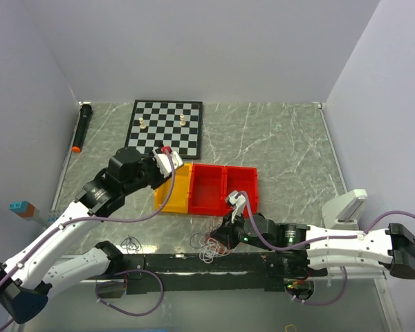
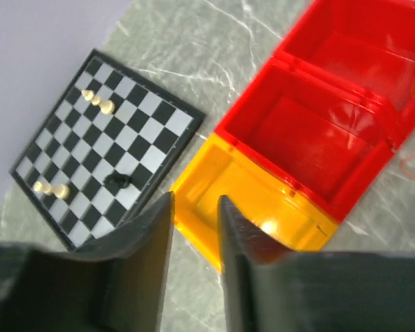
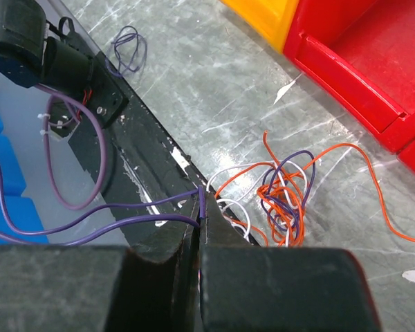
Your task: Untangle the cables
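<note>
Just beyond the right hand (image 3: 197, 229), pinching a purple strand (image 3: 124, 223), cables (image 3: 283, 200) tangle.

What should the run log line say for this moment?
left pincer: open, empty, by yellow bin | right pincer: shut on purple wire | tangle: knotted, on table beside right pincer

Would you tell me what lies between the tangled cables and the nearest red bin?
Bare marbled table, crossed by one orange strand arcing out of the tangled cables on the red bin side; the right wrist view shows it best.
</note>
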Controlling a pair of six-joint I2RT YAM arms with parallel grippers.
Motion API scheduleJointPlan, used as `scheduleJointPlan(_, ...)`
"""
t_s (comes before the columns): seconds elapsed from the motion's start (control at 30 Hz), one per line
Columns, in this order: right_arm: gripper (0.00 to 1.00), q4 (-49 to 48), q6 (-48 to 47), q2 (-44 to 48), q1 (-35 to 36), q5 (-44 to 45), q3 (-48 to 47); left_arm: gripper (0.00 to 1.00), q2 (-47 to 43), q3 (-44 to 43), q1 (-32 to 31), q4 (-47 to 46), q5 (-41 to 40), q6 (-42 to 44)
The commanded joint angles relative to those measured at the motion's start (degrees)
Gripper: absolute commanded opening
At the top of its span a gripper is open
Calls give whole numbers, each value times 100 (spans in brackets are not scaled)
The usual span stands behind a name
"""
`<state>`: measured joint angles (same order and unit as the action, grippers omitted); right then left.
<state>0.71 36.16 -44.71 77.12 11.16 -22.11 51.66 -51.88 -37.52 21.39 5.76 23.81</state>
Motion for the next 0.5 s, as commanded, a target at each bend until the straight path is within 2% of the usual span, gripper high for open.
scheduleJointPlan(0.0, 0, -89, -30, 129, 49, 62, -66, 54, 107, -182, 8, 1950, 767, 1280)
scheduleJointPlan(0.03, 1, 51, -30, 138, 49, 71, -57, 56, 247, -182, 8, 2583, 838, 1632)
scheduleJointPlan(0.1, 1, 105, -48, 147, 49, 88, -48, 57, 406, 19, 25, 3263, 734, 1994)
scheduleJointPlan(0.27, 3, 149, -74, 138, 48, 62, -30, 59, 117, 511, 298, 4767, 971, 3671)
scheduleJointPlan(0.37, 4, 166, -101, 112, 49, 106, -48, 59, 186, 714, 315, 5051, 848, 4096)
scheduleJointPlan(0.47, 7, 166, -109, 103, 49, 141, -57, 61, 309, 828, 333, 5182, 1093, 4551)
